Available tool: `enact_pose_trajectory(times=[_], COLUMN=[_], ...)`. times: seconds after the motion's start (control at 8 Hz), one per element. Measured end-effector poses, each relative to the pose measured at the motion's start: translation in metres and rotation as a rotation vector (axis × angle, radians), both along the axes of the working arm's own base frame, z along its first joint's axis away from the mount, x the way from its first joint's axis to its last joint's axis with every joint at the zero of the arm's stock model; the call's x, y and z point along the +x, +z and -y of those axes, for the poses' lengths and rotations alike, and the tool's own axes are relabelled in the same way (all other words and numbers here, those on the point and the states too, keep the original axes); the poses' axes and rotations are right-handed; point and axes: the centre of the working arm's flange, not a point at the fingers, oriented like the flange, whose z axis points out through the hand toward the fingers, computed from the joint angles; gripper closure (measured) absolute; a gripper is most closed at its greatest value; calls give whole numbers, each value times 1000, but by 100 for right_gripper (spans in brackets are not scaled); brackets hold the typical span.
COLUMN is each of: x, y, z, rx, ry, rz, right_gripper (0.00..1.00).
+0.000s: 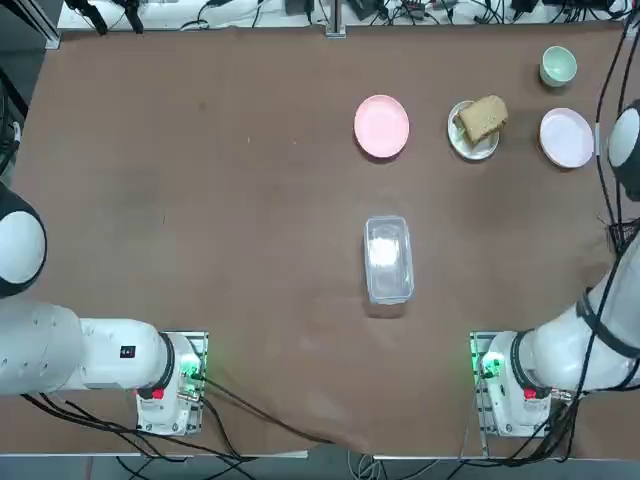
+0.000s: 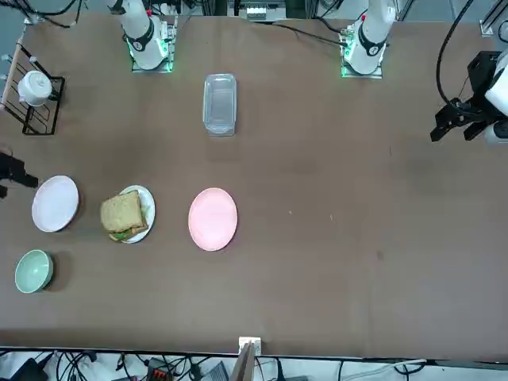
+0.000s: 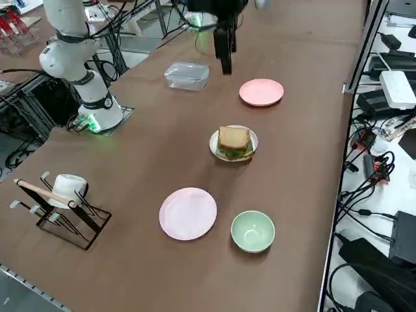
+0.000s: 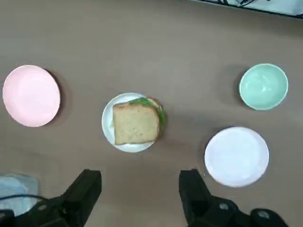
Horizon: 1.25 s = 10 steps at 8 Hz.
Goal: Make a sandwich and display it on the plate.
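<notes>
Sandwich [image 4: 137,124] sits assembled on the plate [image 4: 108,127], a small white one at the far edge of the table [image 1: 200,200] toward its right end, seen from the robot's side. The right wrist view shows what the overhead view barely does: a green lettuce leaf peeking out along one side of the top bread slice. That same wrist view shows the right gripper [image 4: 141,191] raised well above the table, its two dark fingers spread wide with nothing between them, the sandwich lying below and clear of them.

In the overhead view the sandwich has a pink plate [image 1: 381,126] on its left and a pale pinkish-white plate [image 1: 566,137] on its right, with a small pale-green bowl [image 1: 558,66] in the far right corner. A clear plastic container [image 1: 388,258] lies near the middle of the table, well apart from the plates.

Only the front and right side views show a wire rack [image 3: 62,211] with a white cup [image 3: 67,187] on it, at the table's right end near the robot's edge. The front and right side views show the sandwich's thickness, lettuce visible between the slices, and a dark gripper hanging high over the table, well away from the clear container.
</notes>
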Motion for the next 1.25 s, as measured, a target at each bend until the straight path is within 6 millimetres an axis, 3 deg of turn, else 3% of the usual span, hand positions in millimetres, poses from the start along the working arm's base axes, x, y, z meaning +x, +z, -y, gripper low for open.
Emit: enact_pose_trajectory(times=[0.38,0.75,1.0,1.25], x=[-39,-81,-109,-126], y=[22,48,53,45], z=[-9,-77,-82,-82], rx=[-24,-39,-73,-94], ry=[-99,-201,-206,-201], rz=[-31,-28,1,24], right_gripper=[0,0,0,0])
